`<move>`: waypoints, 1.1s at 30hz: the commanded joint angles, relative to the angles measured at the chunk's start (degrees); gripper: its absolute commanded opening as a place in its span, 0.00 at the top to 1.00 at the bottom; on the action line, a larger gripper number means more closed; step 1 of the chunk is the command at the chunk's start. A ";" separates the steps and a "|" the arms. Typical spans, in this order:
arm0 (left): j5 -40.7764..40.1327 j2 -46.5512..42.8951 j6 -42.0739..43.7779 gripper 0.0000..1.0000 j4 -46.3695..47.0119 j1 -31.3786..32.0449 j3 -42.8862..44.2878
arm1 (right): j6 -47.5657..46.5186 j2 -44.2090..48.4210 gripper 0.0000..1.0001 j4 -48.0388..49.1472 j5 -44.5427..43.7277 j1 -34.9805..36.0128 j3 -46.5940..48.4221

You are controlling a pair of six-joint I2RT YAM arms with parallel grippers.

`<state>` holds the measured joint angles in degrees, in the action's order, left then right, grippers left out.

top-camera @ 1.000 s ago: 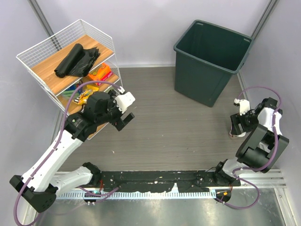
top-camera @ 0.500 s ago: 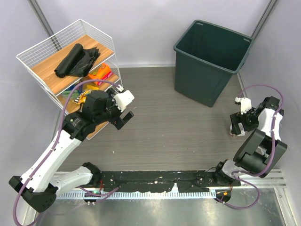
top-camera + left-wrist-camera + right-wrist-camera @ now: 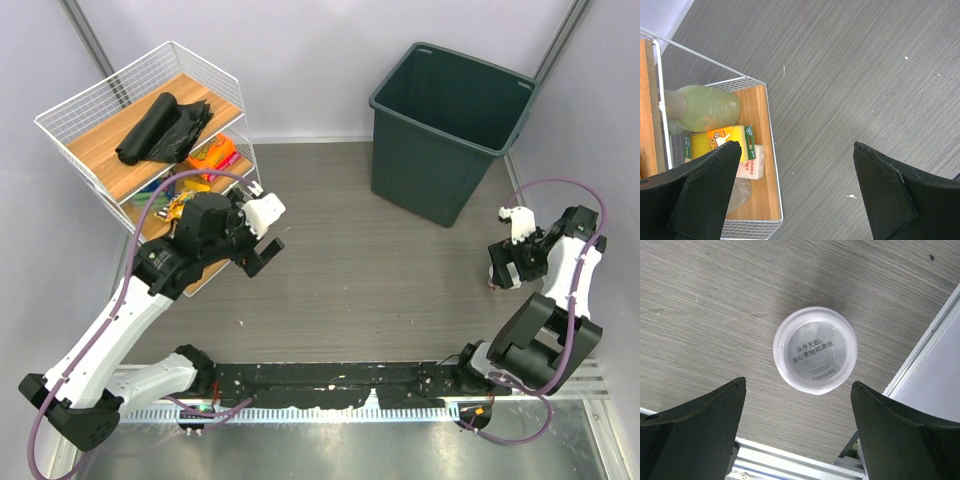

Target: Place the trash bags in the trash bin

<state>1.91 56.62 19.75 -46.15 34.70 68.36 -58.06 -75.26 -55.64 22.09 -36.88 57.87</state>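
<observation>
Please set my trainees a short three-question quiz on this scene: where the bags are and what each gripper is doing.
1. True or false: the trash bags lie on the top shelf of the wire rack.
2. Multiple choice: what lies beneath the right gripper? A) a round white container B) a snack packet C) a black bag.
3. Short answer: are the jaws of the left gripper open or shut?
Key: 1 true; 2 A; 3 open, holding nothing.
</observation>
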 commanded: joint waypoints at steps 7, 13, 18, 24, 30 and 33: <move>-6.56 -0.29 -5.33 0.00 2.65 -0.86 8.36 | -1.09 8.28 0.10 -9.74 7.44 -0.12 6.10; -11.57 5.07 -7.00 0.00 -2.44 -2.62 23.11 | 2.16 13.03 0.10 -14.49 10.34 1.72 13.66; -21.22 9.99 -7.97 0.00 -5.35 -2.88 35.07 | 6.46 16.02 0.10 -15.99 10.87 4.44 19.03; -26.70 16.84 -10.60 0.00 -6.66 -7.97 47.46 | 12.18 16.29 0.10 -15.73 10.61 10.15 23.78; -22.48 27.91 -7.88 0.00 -16.50 -17.10 68.18 | 14.64 14.62 0.10 -15.38 10.08 14.20 25.28; -19.94 30.39 -7.62 0.00 -18.28 -22.64 71.39 | 14.91 14.62 0.10 -14.94 10.17 15.35 25.10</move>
<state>-20.64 84.71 11.16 -59.05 17.87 134.56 -45.43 -60.45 -70.96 31.64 -22.83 81.17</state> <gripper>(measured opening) 0.994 0.901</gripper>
